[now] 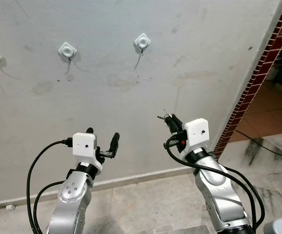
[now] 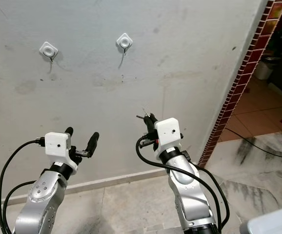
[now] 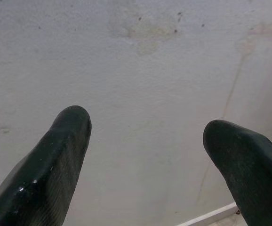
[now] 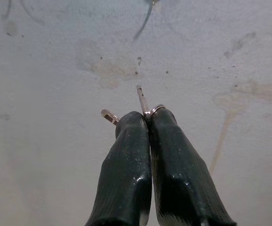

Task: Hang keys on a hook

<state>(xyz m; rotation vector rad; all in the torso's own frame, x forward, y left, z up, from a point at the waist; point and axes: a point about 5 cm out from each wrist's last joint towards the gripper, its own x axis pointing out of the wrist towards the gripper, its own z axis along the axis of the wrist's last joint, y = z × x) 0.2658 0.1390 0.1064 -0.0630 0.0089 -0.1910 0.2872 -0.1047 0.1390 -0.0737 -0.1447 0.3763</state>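
Right gripper (image 4: 148, 117) clamps the keys (image 4: 143, 104) below the hooks (image 1: 142, 43) — left gripper (image 1: 103, 138) (idle) gapes.

The head cameras are looking forward at the wall (image 1: 131, 97), and both wrist cameras are facing it closer.

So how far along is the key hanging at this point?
Done: the right gripper is shut on the keys, whose tips and ring poke out past its fingers. In hand: that arm is raised toward the wall, well below the hooks. Left: lifting the keys to a hook and letting go. All the hooks seen look bare. The left gripper is open, holding nothing.
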